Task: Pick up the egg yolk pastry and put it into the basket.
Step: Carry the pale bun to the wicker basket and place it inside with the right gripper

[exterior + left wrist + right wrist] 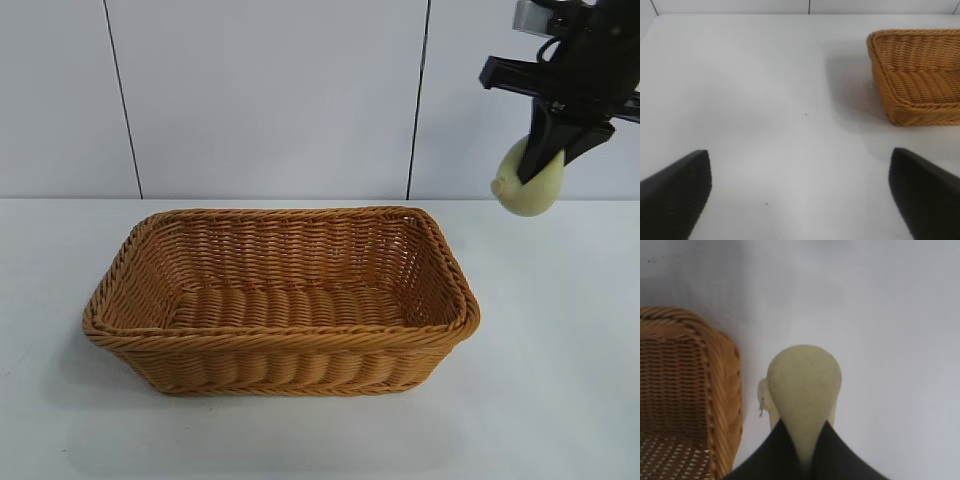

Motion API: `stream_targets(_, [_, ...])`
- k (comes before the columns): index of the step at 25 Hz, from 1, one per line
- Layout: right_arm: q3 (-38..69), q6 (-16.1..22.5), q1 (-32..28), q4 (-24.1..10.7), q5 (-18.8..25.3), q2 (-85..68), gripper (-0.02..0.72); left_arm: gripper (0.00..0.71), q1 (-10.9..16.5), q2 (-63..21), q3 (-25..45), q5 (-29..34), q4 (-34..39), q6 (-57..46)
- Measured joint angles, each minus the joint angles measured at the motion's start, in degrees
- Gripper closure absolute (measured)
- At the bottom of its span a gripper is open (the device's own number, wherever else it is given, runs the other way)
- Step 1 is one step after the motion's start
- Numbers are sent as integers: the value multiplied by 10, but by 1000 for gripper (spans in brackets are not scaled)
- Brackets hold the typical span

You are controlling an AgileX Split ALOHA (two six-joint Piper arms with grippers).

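The right gripper [548,165] is pinching the pastry [530,180] tight, up in the air beyond the basket's [280,300] right end. Best carry it over the middle, lower it, then release. The left gripper [800,195] waits spread wide, left of the basket.

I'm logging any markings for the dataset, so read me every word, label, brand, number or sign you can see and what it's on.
None: no text shows in any view.
The basket is plain wicker.
The egg yolk pastry, pinched in the right gripper, bears no marks.
The left gripper and the table show none either.
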Motion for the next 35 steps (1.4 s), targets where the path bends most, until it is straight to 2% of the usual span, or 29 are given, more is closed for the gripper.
stream_targets(6, [0, 5, 111, 32, -24, 0, 713, 18, 0, 0, 0, 0, 0, 0])
stream_targets(13, [0, 38, 194, 37, -76, 3, 713, 18, 0, 0, 0, 0, 0, 0])
stream_targets(25, [0, 51, 214, 44, -122, 125, 716, 18, 0, 0, 0, 0, 0, 0])
stream_targets(31, [-1, 51, 215, 43, -125, 147, 715, 18, 0, 0, 0, 0, 0, 0])
stream_targets(34, [-1, 51, 215, 43, -125, 147, 668, 18, 0, 0, 0, 0, 0, 0])
stream_targets(35, [-1, 51, 215, 43, -125, 147, 617, 18, 0, 0, 0, 0, 0, 0])
